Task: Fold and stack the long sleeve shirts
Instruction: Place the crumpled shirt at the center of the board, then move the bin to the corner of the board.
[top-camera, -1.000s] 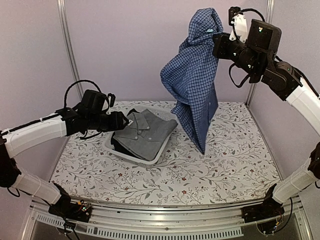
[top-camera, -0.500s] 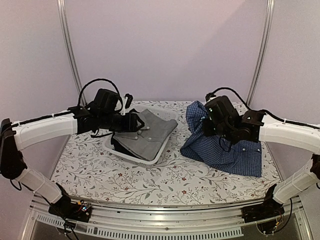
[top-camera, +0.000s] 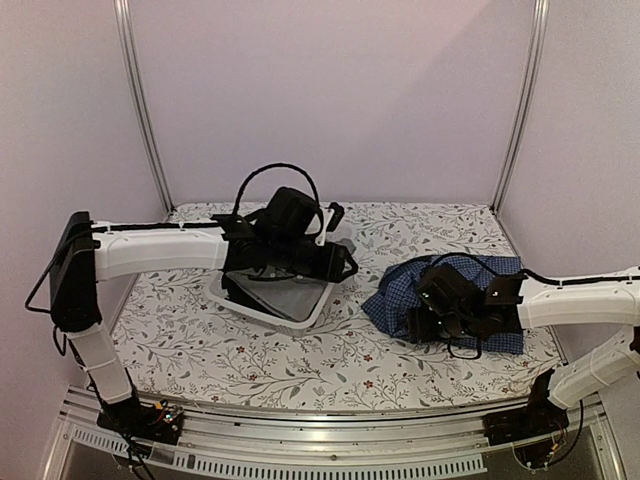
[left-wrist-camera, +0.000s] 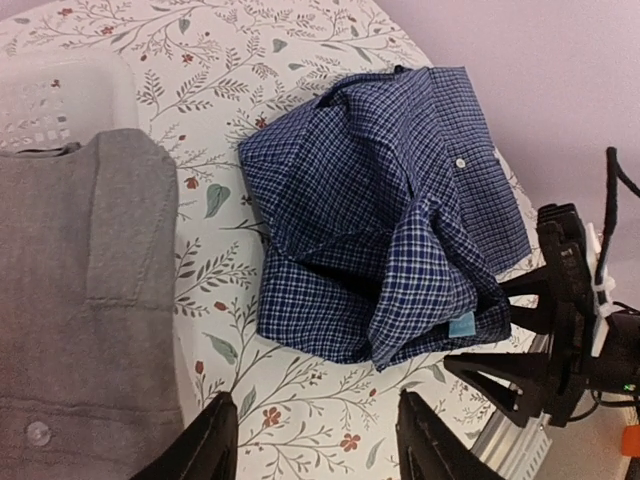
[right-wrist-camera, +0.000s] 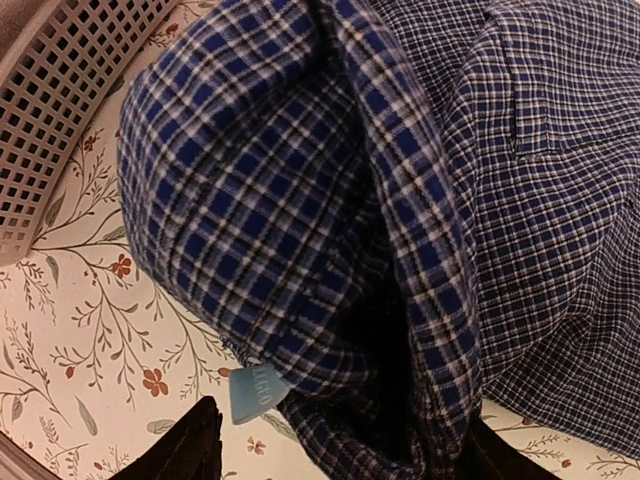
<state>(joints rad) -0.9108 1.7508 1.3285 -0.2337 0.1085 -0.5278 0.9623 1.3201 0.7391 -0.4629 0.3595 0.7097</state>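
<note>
**Checked shirt lies in a heap, both pincers apart**

From above, the left arm (top-camera: 160, 245) hides most of the plain grey cloth shirt (left-wrist-camera: 80, 300) in the white lattice basket (right-wrist-camera: 60, 90). The right wrist (top-camera: 450, 300) covers the right pincer (right-wrist-camera: 345, 460). Its own camera shows that pincer's fingers spread either side of a fold of the dark blue checked shirt (left-wrist-camera: 390, 240), not gripping it. The shirt lies crumpled on the floral desk (top-camera: 330, 370) beside the basket. The left wrist view shows the left pincer (left-wrist-camera: 315, 450), parted and empty.

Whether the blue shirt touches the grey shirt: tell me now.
Apart. The left wrist view shows a strip of floral tablecloth running between the grey shirt and the blue shirt all along their facing edges.
</note>
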